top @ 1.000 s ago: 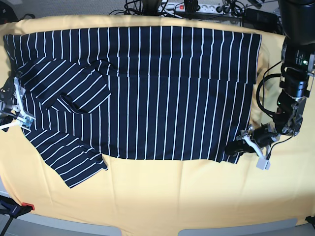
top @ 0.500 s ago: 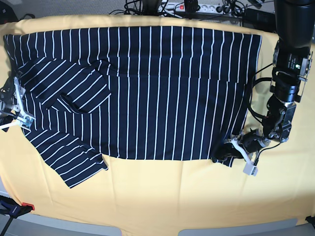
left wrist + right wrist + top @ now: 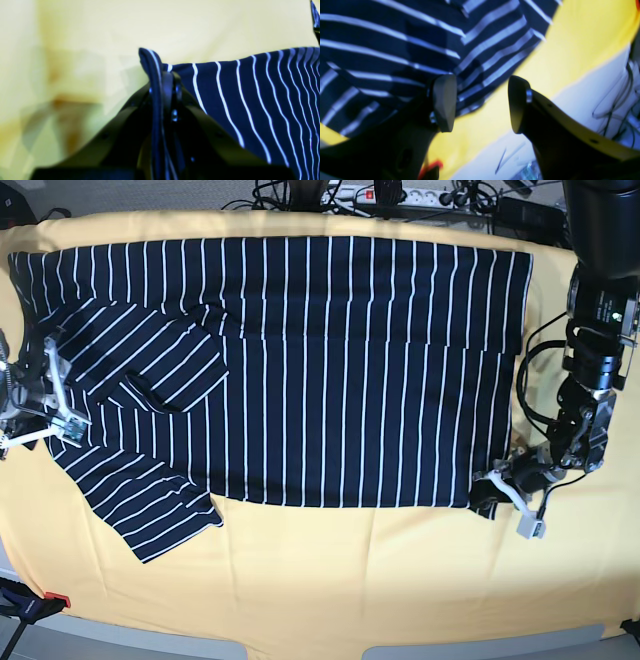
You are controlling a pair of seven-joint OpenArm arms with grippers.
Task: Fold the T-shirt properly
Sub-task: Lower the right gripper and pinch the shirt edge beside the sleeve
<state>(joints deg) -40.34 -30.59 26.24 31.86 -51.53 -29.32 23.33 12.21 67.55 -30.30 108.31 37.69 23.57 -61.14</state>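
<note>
- On the yellow cloth (image 3: 330,580) lies the T-shirt (image 3: 300,370), spread flat.
- Left gripper (image 3: 163,82) is clamped on its bottom corner.
- Right gripper (image 3: 480,102) has jaws apart, at the sleeve edge.

A plain yellow cloth (image 3: 400,580) covers the work surface across most of the frame. Along the top edge, a tangle of black cables (image 3: 290,192) and a white power strip (image 3: 375,195) lie behind it. A red-tipped black clamp (image 3: 30,605) sits lower left.
</note>
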